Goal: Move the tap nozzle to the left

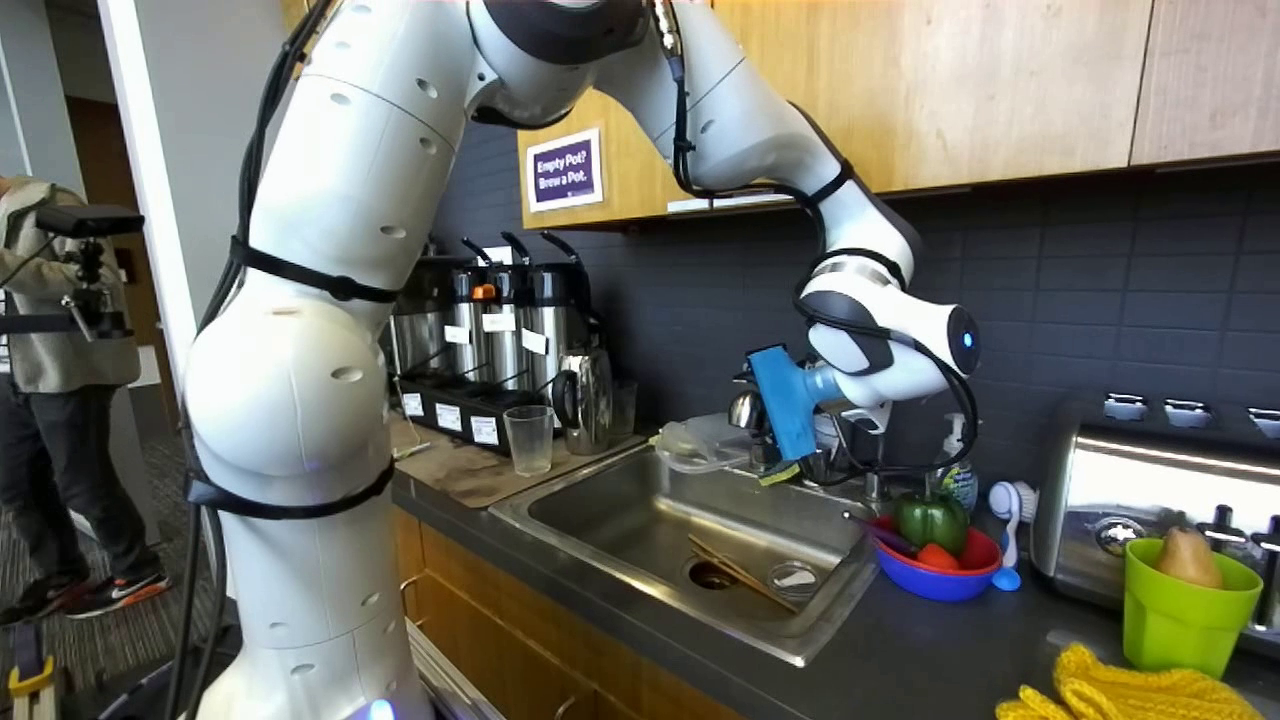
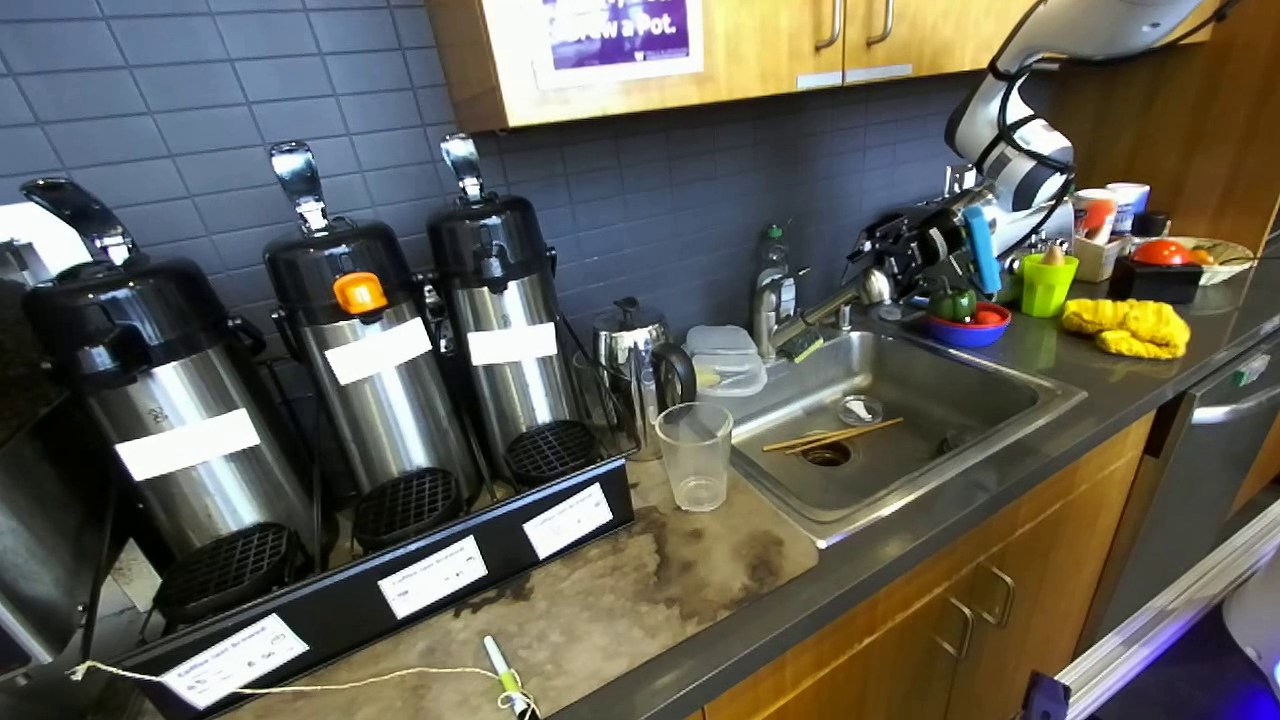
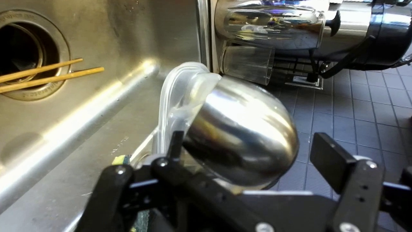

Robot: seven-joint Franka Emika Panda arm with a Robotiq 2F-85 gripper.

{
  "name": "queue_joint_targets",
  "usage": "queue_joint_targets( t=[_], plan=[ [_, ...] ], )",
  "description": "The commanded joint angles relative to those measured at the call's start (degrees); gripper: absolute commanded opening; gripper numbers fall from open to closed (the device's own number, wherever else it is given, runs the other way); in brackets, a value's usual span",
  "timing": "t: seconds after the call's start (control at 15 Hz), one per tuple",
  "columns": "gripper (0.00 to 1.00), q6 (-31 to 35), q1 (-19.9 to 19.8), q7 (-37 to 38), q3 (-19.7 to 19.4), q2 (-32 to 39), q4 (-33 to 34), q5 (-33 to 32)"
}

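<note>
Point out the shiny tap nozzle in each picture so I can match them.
In an exterior view, the tap nozzle right of and below centre.
In an exterior view, the tap nozzle right of and above centre.
In the wrist view, the tap nozzle right of centre, between the open jaws.
Shared landmark: two chopsticks in the sink.

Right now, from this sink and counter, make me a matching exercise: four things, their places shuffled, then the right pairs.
1. tap nozzle
2. chopsticks
3. green pepper
4. pear

A. in a green cup
B. in the sink
C. framed by the open tool in the wrist view
D. in a bowl

Pairs: 1-C; 2-B; 3-D; 4-A
</note>
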Motion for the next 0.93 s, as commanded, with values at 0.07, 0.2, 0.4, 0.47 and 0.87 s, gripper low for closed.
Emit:
queue_joint_targets(
  t=[0.07,0.2,0.4,0.47,0.87],
  plan=[
    [1.0,-2.45,-1.01,1.61,0.99,2.16,3.39,0.1],
    [1.0,-2.46,-0.57,1.63,1.22,2.22,3.32,-0.32],
    [1.0,-2.2,-0.45,0.33,1.59,2.71,2.06,-0.64],
    [1.0,-2.1,-0.41,-0.12,1.74,2.88,1.77,-0.69],
    [1.0,-1.98,0.24,0.3,2.5,3.18,1.32,-1.46]
  ],
)
